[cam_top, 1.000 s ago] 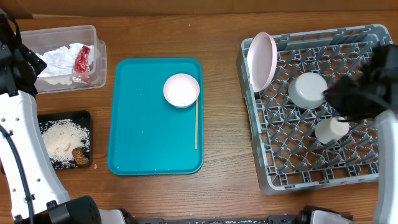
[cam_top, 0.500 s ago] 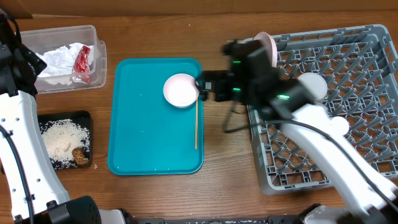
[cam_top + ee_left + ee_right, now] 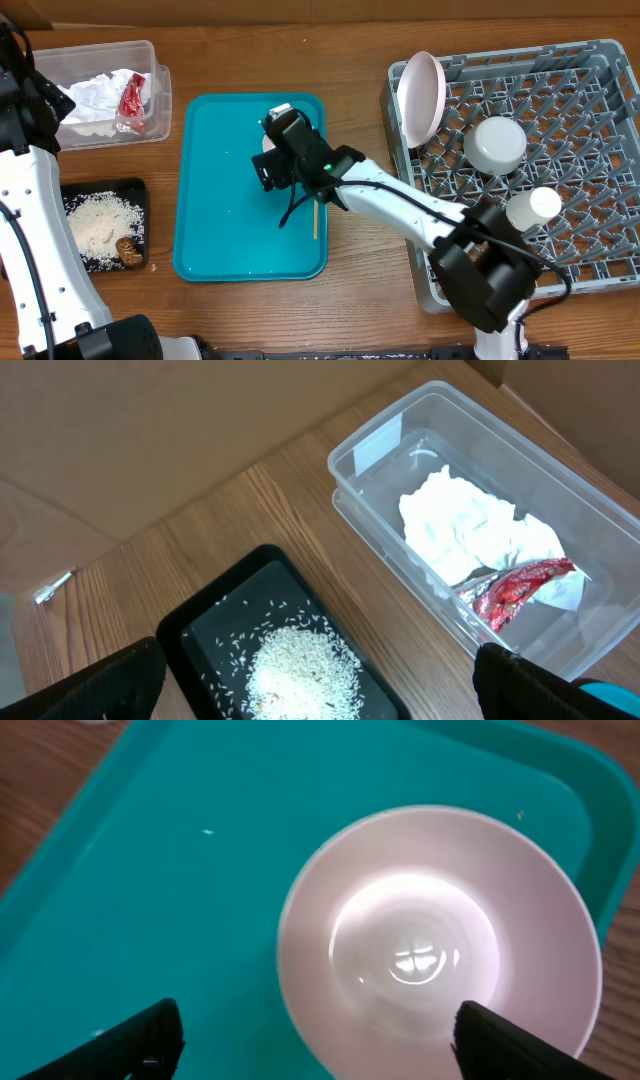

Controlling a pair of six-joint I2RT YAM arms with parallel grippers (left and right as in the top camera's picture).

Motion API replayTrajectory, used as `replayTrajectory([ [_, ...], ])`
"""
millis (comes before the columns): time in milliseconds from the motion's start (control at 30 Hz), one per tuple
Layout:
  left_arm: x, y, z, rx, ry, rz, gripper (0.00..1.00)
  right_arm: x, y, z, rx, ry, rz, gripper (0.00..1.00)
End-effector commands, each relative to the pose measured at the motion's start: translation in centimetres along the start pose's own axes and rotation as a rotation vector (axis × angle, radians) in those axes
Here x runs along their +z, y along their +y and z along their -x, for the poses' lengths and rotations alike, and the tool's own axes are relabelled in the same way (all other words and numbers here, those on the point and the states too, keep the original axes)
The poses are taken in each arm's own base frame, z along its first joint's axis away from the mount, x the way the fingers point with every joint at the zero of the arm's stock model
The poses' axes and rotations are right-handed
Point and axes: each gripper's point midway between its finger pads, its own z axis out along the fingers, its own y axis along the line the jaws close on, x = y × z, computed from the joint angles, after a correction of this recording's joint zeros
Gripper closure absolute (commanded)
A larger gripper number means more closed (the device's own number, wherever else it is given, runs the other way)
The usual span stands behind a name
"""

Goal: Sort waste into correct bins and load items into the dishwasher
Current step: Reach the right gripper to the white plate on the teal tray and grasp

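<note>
Right wrist view: right tool [image 3: 320, 1042] spread wide and empty above pink bowl [image 3: 440, 970], upright on teal tray [image 3: 150, 840], apparently lined up to pinch its rim for transfer to dish rack [image 3: 590, 90].

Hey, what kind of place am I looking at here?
Likely a mock dish-clearing station on a wooden table, not a real kitchen: a grey dish rack holding a plate, a teal serving tray, and a clear tub and black tray serving as bins.
</note>
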Motion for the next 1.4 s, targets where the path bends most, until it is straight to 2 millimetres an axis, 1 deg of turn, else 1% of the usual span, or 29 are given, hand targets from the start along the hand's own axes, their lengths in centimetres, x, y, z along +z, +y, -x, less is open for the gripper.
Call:
replayTrajectory([
  [0, 0.3, 0.0, -0.1, -0.009, 0.006, 0.002, 0.00, 1.6, -0.8, -0.7, -0.047, 0.015, -0.048, 0.15],
  [100, 0.3, 0.0, -0.1, -0.009, 0.006, 0.002, 0.00, 2.0, -0.1, -1.5, -0.083, 0.035, -0.043, 0.17],
  [267, 0.3, 0.0, -0.1, -0.009, 0.006, 0.002, 0.00, 1.8, 2.0, -3.2, -0.132, 0.077, -0.024, 0.22],
  [333, 0.3, 0.0, -0.1, -0.009, 0.006, 0.002, 0.00, 1.6, 3.1, -4.5, -0.159, 0.116, -0.017, 0.28],
  [367, 0.3, 0.0, -0.1, -0.009, 0.006, 0.002, 0.00, 1.5, 3.4, -5.0, -0.168, 0.131, -0.016, 0.30],
  [500, 0.3, 0.0, -0.1, -0.009, 0.006, 0.002, 0.00, 1.1, 4.3, -6.8, -0.199, 0.188, -0.016, 0.42],
  [600, 0.3, 0.0, -0.1, -0.009, 0.006, 0.002, 0.00, 0.4, 5.4, -7.7, -0.226, 0.223, -0.011, 0.43],
  [700, 0.3, 0.0, -0.1, -0.009, 0.006, 0.002, 0.00, -0.4, 6.4, -7.4, -0.244, 0.236, -0.005, 0.43],
  [733, 0.3, 0.0, -0.1, -0.009, 0.006, 0.002, 0.00, -0.6, 6.7, -7.2, -0.248, 0.235, -0.003, 0.46],
  [767, 0.3, 0.0, -0.1, -0.009, 0.006, 0.002, 0.00, -0.9, 7.1, -6.8, -0.252, 0.229, 0.000, 0.57],
  [800, 0.3, 0.0, -0.1, -0.009, 0.006, 0.002, 0.00, -1.1, 7.3, -6.5, -0.251, 0.223, 0.003, 0.63],
  [967, 0.3, 0.0, -0.1, -0.009, 0.006, 0.003, 0.00, -1.2, 7.6, -6.0, -0.226, 0.214, 0.005, 0.82],
  [1133, 0.3, 0.0, -0.1, -0.009, 0.006, 0.002, 0.00, -1.4, 7.3, -6.7, -0.225, 0.244, -0.007, 0.83],
  [1267, 0.3, 0.0, -0.1, -0.009, 0.006, 0.002, 0.00, -1.3, 7.1, -7.2, -0.227, 0.256, -0.012, 0.70],
  [1367, 0.3, 0.0, -0.1, -0.009, 0.006, 0.002, 0.00, -1.1, 6.9, -7.6, -0.227, 0.262, -0.014, 0.70],
])
